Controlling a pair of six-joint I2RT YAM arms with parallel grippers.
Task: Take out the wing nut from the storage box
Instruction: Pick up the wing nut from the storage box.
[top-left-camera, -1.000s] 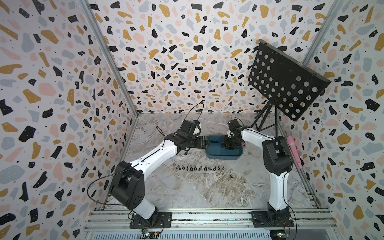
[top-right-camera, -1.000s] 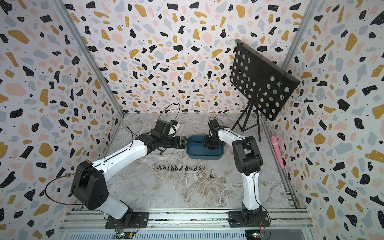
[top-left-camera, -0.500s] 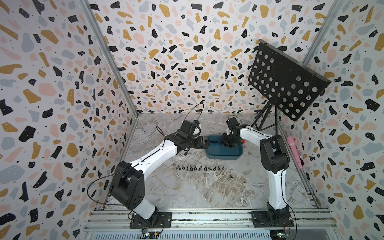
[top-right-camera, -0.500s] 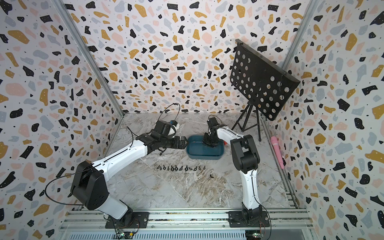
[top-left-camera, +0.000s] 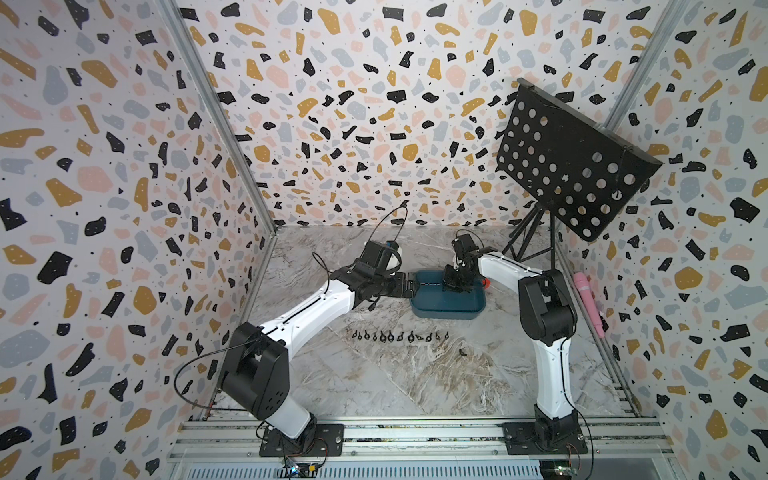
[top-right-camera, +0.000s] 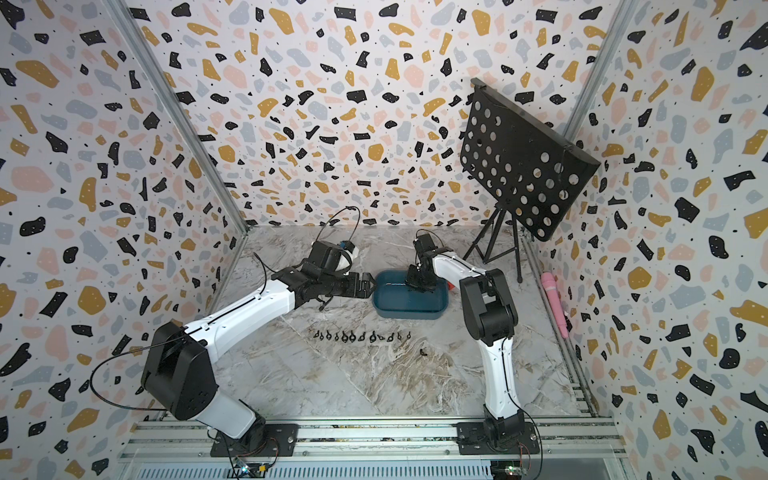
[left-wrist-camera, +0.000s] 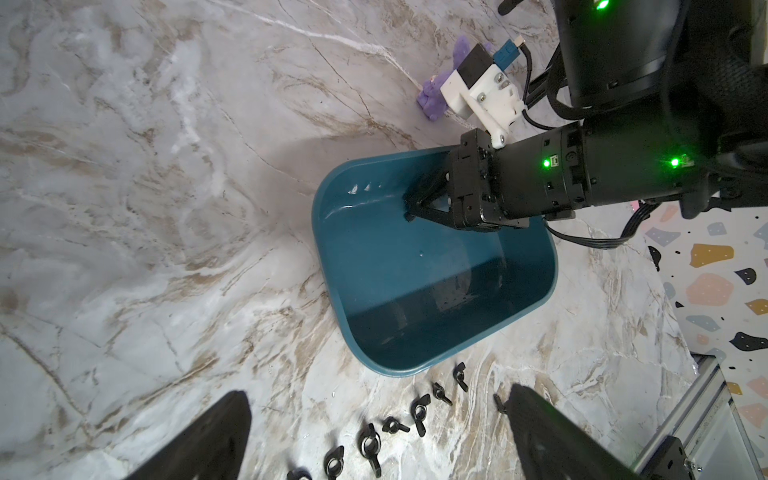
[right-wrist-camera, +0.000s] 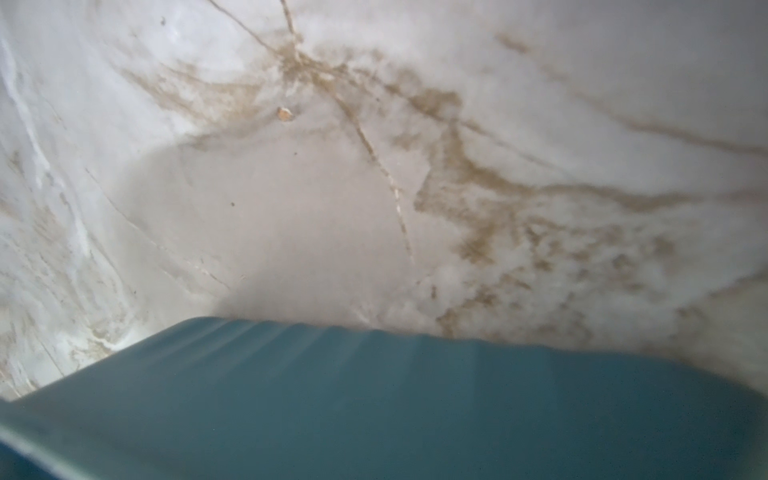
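Right tool down inside the storage box, tips drawn together.
The tips sit low by the far wall. Whether a wing nut is between them cannot be told, and the right wrist view is blurred. The box rests midway across the surface, open upward, with its long axis running left to right. The left tool, fingers wide apart, is just beside its left end. A row of wing nuts lies near of it, apart, with bare marble nearer still.

The storage box is made of smooth, shiny blue plastic. The table is covered in a smooth marble look. The wing nuts are seen as dull and black.
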